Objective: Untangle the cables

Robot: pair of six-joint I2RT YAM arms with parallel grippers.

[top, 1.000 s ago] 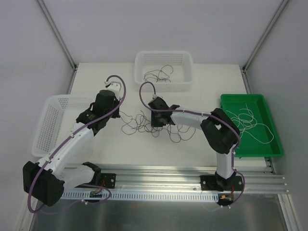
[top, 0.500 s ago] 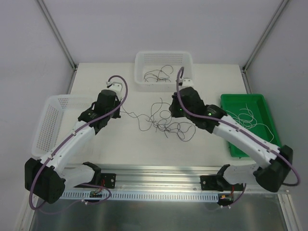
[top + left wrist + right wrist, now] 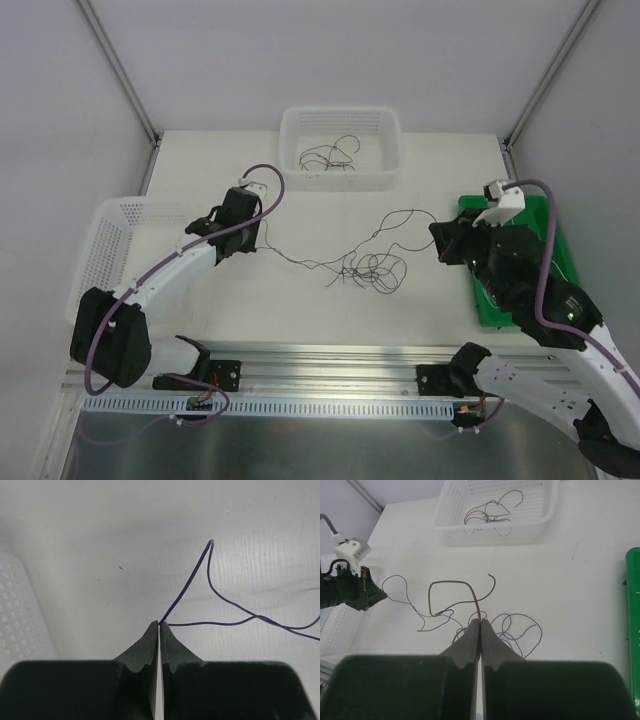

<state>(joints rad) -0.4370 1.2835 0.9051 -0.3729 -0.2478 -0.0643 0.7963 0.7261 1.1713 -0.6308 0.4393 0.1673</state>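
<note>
The cables lie in a loose dark tangle (image 3: 368,272) mid-table, with thin strands running out to both sides. My left gripper (image 3: 257,243) is shut on a thin purple cable (image 3: 192,577), pinched at its fingertips (image 3: 159,624) just above the table. My right gripper (image 3: 438,240) sits raised at the right, in front of the green tray, and is shut on a brownish cable (image 3: 450,583) that arcs up from its tips (image 3: 480,621) and back down into the tangle (image 3: 520,630). The left gripper (image 3: 375,597) also shows in the right wrist view.
A white basket (image 3: 340,111) at the back holds several dark cables (image 3: 330,155). Another white basket (image 3: 95,270) stands at the left edge. A green tray (image 3: 484,308) at the right is partly hidden by my right arm. Grey walls enclose the table.
My right arm swung right and rose, drawing one cable out of the tangle; its jaws closed fully. The left gripper lowered slightly. The tangle spread into a longer line.
</note>
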